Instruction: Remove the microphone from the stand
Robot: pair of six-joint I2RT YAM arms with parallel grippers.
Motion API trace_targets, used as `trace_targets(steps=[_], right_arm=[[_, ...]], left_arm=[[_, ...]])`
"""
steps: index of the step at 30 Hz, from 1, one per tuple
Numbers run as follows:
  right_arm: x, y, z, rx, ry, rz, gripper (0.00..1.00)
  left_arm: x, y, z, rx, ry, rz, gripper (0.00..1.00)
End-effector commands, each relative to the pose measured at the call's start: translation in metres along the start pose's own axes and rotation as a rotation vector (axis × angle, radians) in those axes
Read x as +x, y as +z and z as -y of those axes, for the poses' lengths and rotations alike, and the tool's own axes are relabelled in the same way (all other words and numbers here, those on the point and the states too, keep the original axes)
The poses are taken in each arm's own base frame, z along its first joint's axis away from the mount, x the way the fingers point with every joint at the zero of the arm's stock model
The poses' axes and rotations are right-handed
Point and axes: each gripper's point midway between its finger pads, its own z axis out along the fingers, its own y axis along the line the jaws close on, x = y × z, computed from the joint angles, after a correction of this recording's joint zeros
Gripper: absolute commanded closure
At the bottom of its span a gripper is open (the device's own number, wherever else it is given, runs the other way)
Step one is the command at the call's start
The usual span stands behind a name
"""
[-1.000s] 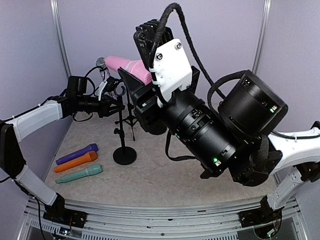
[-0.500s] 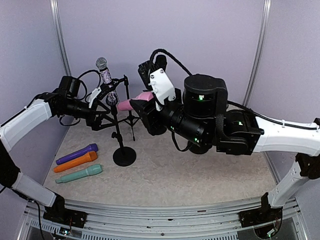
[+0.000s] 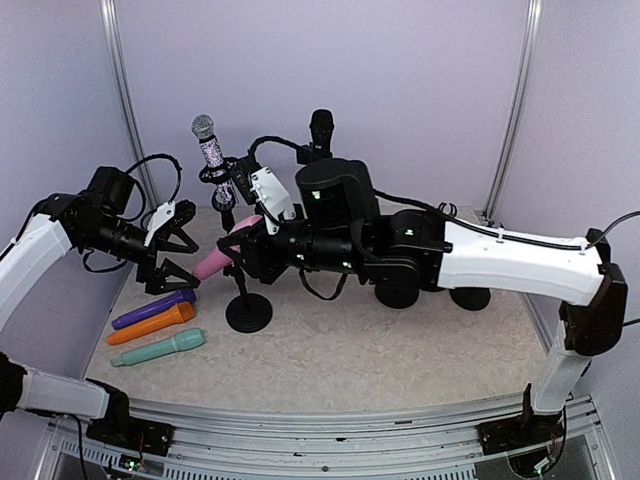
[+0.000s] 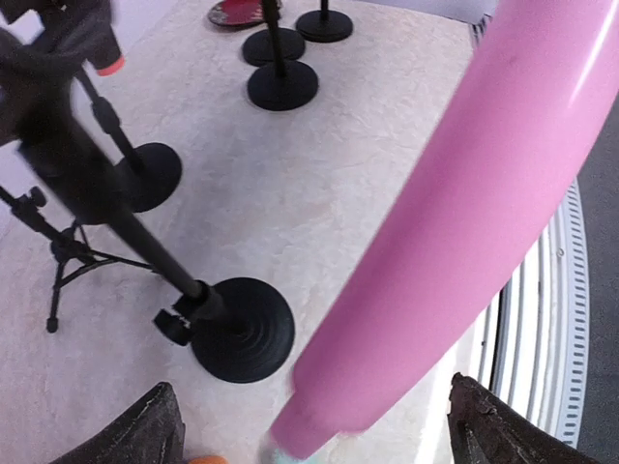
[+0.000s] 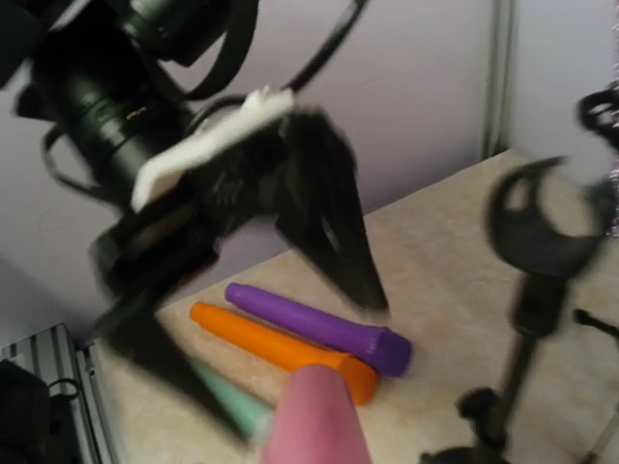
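The pink microphone [image 3: 222, 255] is clamped in the right gripper [image 3: 243, 240] and held above the table [image 3: 400, 350], tilted with its lower end down toward the left. It is out of the clip [image 5: 538, 220] of the stand [image 3: 250, 312] and lies just beside the pole. The left gripper [image 3: 176, 245] is spread wide with nothing grasped. In the left wrist view its fingers [image 4: 145, 437] are seen either side of the microphone's lower end, though contact cannot be judged. Below them a purple microphone [image 3: 155, 308], an orange microphone [image 3: 152, 323] and a teal microphone [image 3: 158, 347] are laid side by side. A sparkly microphone [image 3: 210, 150] is seen upright behind the stand.
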Motion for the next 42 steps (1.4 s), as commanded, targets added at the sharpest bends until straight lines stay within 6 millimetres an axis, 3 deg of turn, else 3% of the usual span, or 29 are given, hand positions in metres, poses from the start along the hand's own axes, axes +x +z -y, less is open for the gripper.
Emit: trace_targets(steps=[1, 6, 11, 15, 17, 19, 24, 32, 38, 42], right_arm=[[-0.010, 0.037, -0.021, -0.105, 0.016, 0.018, 1.00], [-0.013, 0.062, -0.031, -0.147, 0.016, 0.041, 1.00], [-0.009, 0.068, -0.034, -0.160, 0.026, 0.037, 0.97], [-0.012, 0.057, -0.028, -0.133, 0.027, 0.049, 0.35], [-0.019, 0.045, -0.020, -0.095, 0.024, 0.072, 0.19], [-0.027, 0.032, -0.010, -0.050, 0.022, 0.094, 0.11], [-0.043, 0.004, 0.009, 0.037, 0.016, 0.144, 0.05], [-0.035, -0.019, 0.037, 0.173, 0.044, 0.141, 0.06], [-0.021, -0.021, 0.056, 0.285, 0.073, 0.107, 0.06], [-0.014, -0.017, 0.064, 0.350, 0.080, 0.071, 0.06]], left_arm=[[0.002, 0.005, 0.033, 0.105, 0.050, -0.008, 0.11], [0.004, 0.004, 0.036, 0.106, 0.062, -0.015, 0.23], [0.010, 0.005, 0.033, 0.078, 0.071, -0.029, 0.53], [0.025, 0.007, 0.020, 0.001, 0.077, -0.089, 0.76], [0.040, 0.004, 0.001, -0.080, 0.057, -0.135, 0.81], [0.056, -0.004, -0.022, -0.164, 0.029, -0.169, 0.86], [0.101, -0.027, -0.081, -0.332, -0.029, -0.272, 0.86], [0.201, -0.040, -0.161, -0.535, -0.154, -0.510, 0.83], [0.271, -0.036, -0.201, -0.628, -0.255, -0.687, 0.74], [0.310, -0.031, -0.207, -0.591, -0.342, -0.759, 0.65]])
